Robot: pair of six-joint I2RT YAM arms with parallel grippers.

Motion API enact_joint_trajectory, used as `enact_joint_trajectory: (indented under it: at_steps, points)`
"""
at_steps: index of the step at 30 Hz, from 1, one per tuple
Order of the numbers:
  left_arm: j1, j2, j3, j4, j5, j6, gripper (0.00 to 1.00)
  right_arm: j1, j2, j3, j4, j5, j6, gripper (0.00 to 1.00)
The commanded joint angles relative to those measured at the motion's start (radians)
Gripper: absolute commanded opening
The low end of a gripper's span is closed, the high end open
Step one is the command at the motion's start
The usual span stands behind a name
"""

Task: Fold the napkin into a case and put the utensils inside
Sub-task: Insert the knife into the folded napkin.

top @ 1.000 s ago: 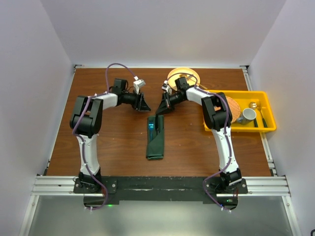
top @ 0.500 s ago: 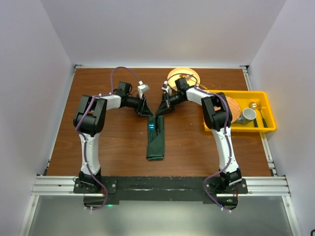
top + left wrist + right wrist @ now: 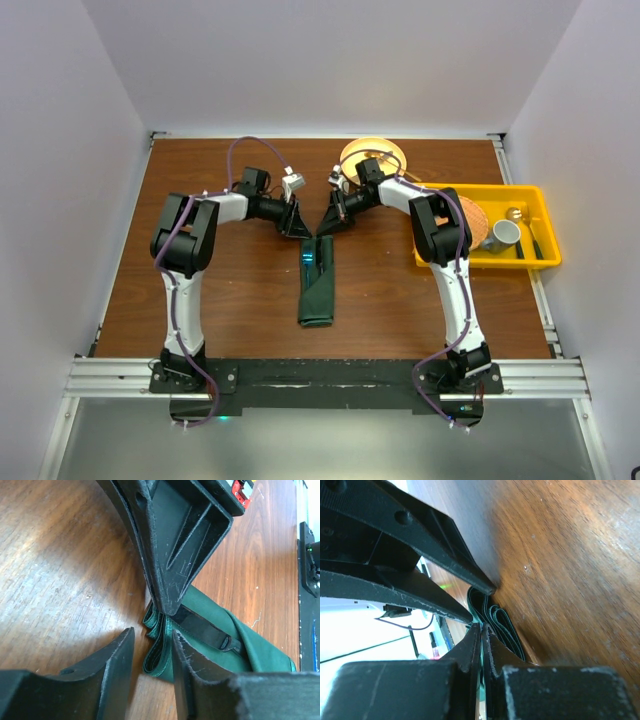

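I think I am nearly done: the green napkin case [image 3: 316,285] lies in the middle of the surface [image 3: 220,290] with the blue fork [image 3: 308,258] showing near its far end, my left fingers [image 3: 112,675] partly open and closing on its folded cloth, my right fingers [image 3: 462,655] shut at that end.

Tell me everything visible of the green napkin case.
The napkin case is dark green cloth folded into a narrow long strip, flat on the wooden table. Its far end shows stacked folds; the right pincer touches it there, the partly open left pincer closing around it. A bright blue bit shows near that end.
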Motion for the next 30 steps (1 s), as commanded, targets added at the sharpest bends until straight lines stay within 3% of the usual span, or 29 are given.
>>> enact_joint_trajectory:
  at_steps: [1,10,14,30]
  points:
    - [-0.010,0.010,0.002,0.005,0.050,0.030,0.35,0.003,-0.061,0.006,0.007,-0.015,-0.039,0.00]
    - [-0.013,0.017,0.000,0.003,0.013,0.026,0.18,0.005,-0.075,0.004,0.002,-0.017,-0.036,0.00]
    - [-0.013,0.017,-0.001,0.018,-0.002,-0.003,0.00,0.005,-0.084,-0.003,-0.006,-0.014,-0.039,0.00]
    - [-0.013,0.002,-0.029,0.070,-0.067,-0.063,0.00,0.006,-0.129,-0.074,-0.056,0.003,-0.090,0.00]
